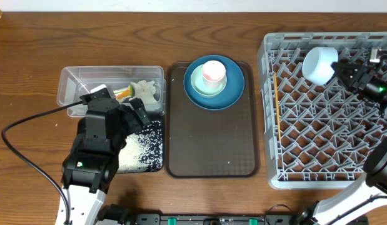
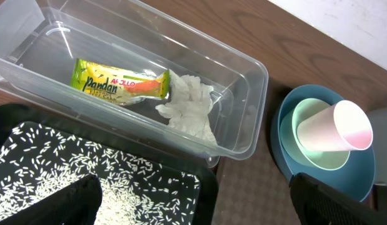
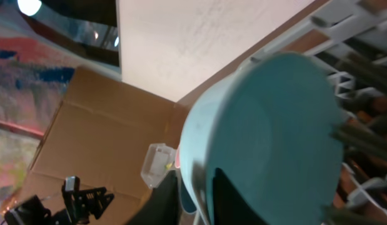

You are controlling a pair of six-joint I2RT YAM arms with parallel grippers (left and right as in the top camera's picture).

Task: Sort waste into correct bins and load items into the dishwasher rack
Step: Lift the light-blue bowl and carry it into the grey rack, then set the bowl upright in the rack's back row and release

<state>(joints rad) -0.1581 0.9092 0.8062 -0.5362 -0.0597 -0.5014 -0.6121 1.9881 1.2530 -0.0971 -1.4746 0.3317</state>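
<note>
Inside the clear tub (image 2: 243, 69), a "Pandan" wrapper (image 2: 121, 83) is lying beside the napkin (image 2: 190, 103); left hand (image 2: 199, 203) is gaping open, right hand (image 1: 344, 70) is gripping the bowl (image 1: 319, 64).

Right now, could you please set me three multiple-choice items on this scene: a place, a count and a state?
1. Where is the snack wrapper? A. clear tub B. black bin C. brown tray
2. How many items are stacked on the blue plate? A. none B. two C. four
3. The left gripper is: A. shut on the wrapper B. shut on a chopstick C. open and empty

1 A: it lies by the napkin in the tub.
2 B: the green bowl, with the pink cup in it.
3 C: its fingers spread above the rice, nothing between.
</note>
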